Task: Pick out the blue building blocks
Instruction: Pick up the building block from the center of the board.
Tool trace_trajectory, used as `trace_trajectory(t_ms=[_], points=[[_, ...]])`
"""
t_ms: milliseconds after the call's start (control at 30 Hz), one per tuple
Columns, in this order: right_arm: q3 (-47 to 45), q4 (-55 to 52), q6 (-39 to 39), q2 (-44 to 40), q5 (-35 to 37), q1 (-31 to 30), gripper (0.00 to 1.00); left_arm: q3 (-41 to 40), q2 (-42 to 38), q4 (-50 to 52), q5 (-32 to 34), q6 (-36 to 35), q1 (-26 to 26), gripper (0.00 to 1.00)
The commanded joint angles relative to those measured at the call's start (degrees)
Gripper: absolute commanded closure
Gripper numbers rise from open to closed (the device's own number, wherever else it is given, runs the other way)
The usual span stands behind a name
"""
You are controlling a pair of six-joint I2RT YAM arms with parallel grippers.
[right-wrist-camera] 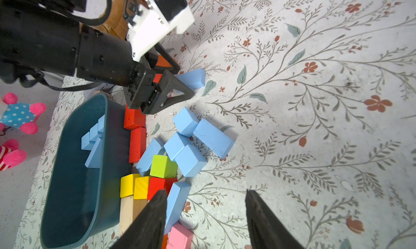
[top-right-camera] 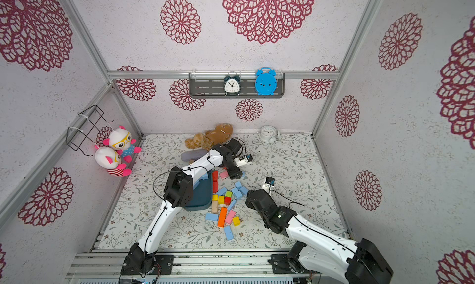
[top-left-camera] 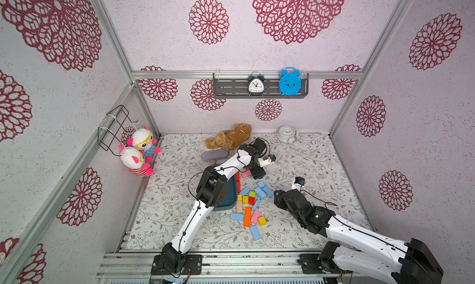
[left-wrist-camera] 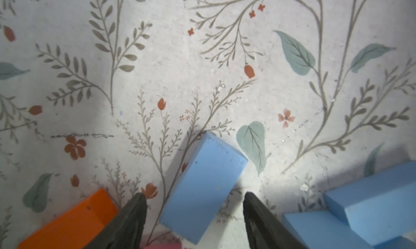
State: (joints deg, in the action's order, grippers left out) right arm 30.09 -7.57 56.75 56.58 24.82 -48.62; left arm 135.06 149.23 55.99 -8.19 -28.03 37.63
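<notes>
text: none legible | shelf alarm clock [top-left-camera: 256,86] — dial numerals, too small to read | labels — none

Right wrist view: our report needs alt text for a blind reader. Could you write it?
The left hand hovers open over a blue block on a floral mat, beside a teal tray holding several blue blocks. More blue blocks lie mixed with red, yellow and green ones, the right hand open in the foreground.

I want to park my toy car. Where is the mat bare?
Bare: the mat right of the blocks, up to the white clock; also front-left, between teal tray and wall. Crowded: the blocks beside the tray.
</notes>
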Motion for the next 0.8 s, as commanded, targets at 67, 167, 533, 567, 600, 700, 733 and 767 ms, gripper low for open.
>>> trace_trajectory(t_ms=[67,167,533,567,600,700,733,767], points=[[0.24,-1.13,0.91,-2.30,1.99,0.20,0.41,1.84,1.91,-2.84,1.23,0.08,0.36,0.33],[0.07,-1.47,1.08,-2.76,1.99,0.20,0.41,2.67,2.80,-1.82,0.69,0.17,0.61,0.41],[-1.08,0.97,1.11,-3.81,0.85,0.22,0.41,2.57,-2.48,-0.43,-2.01,3.20,0.73,0.71],[-1.13,1.67,1.09,-3.68,0.28,0.20,0.41,2.45,-3.68,-0.01,-2.23,3.73,0.70,0.72],[-1.13,2.61,1.06,-3.42,-0.46,0.20,0.41,2.15,-5.23,0.64,-2.44,4.26,0.69,0.72],[-1.00,5.75,0.15,-1.58,-2.45,0.24,0.42,-1.77,-11.08,1.79,-2.66,5.35,0.35,0.73],[-0.72,6.91,-0.55,-0.51,-3.20,0.19,0.42,-4.20,-13.46,1.81,-2.63,5.52,-0.06,0.73],[-0.15,7.80,-1.05,0.66,-3.69,0.22,0.41,-6.51,-15.86,1.78,-2.67,5.70,-0.53,0.73]])
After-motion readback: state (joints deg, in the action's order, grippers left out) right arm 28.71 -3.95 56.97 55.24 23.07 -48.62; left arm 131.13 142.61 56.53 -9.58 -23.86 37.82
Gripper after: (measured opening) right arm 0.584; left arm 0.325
